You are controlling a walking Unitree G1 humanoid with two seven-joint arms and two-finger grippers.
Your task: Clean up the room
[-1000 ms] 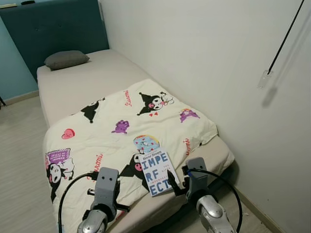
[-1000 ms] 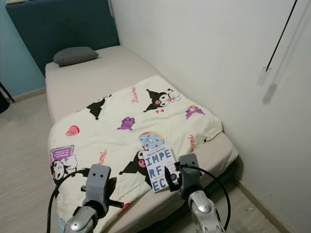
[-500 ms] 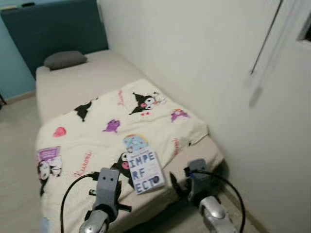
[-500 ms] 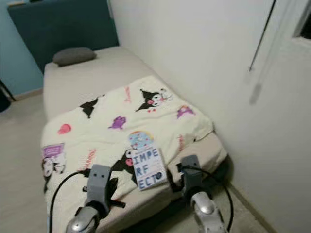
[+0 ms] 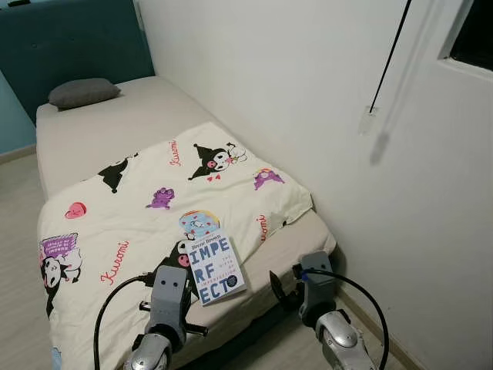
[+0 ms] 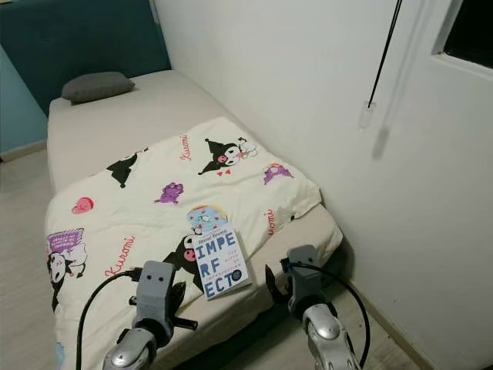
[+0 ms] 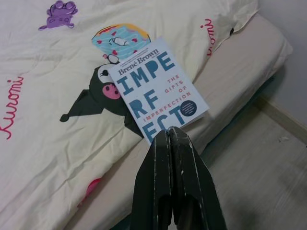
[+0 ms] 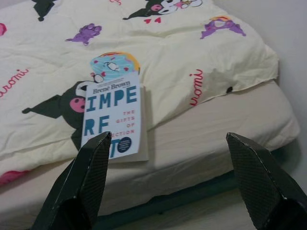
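Note:
A white paperback book with blue letters lies face up on a cream cartoon-print blanket, near the foot edge of the bed. My left gripper is shut and holds nothing; its tips hover just short of the book's near edge. My right gripper is open with its fingers spread wide. It hangs off the bed's foot, to the right of the book, with one finger dark against the mattress side.
A grey pillow lies at the head of the bed by a dark teal headboard. The white wall runs along the bed's right side, with a black cord and a window corner. Pale wood floor lies left.
The whole picture has slid left, so the camera turned right and a window corner came into view. The book now sits farther left of my right gripper. Both grippers keep their state.

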